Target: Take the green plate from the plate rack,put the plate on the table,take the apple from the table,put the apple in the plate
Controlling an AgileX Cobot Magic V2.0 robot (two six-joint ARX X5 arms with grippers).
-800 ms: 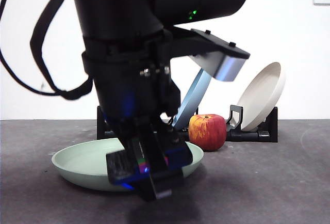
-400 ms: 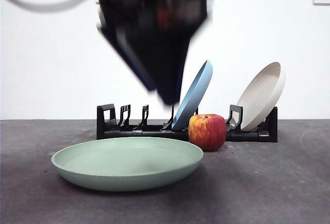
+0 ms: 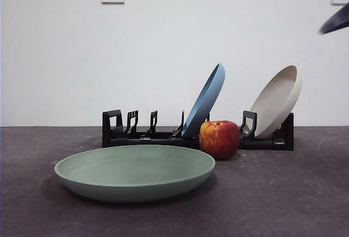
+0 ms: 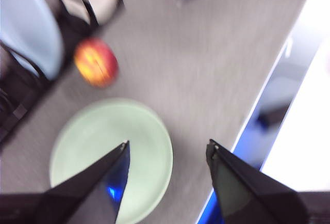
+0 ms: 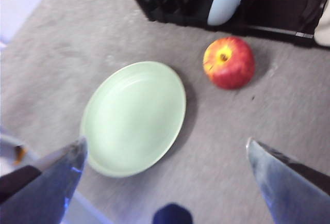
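Observation:
The pale green plate lies flat on the dark grey table, in front of the black plate rack. The red apple stands on the table against the rack, just right of the plate. My left gripper hangs open and empty high above the green plate, with the apple beyond it. My right gripper is also open and empty, high up to the right of the green plate and the apple. In the front view only black tips show at the top right corner.
A blue plate leans in the middle of the rack and a beige plate leans at its right end. The rack's left slots hold nothing. The table's edge runs close beside the green plate in the left wrist view.
The arm that was low over the green plate has risen out of the front view. The plate stays on the table. Black tips now show at the top right.

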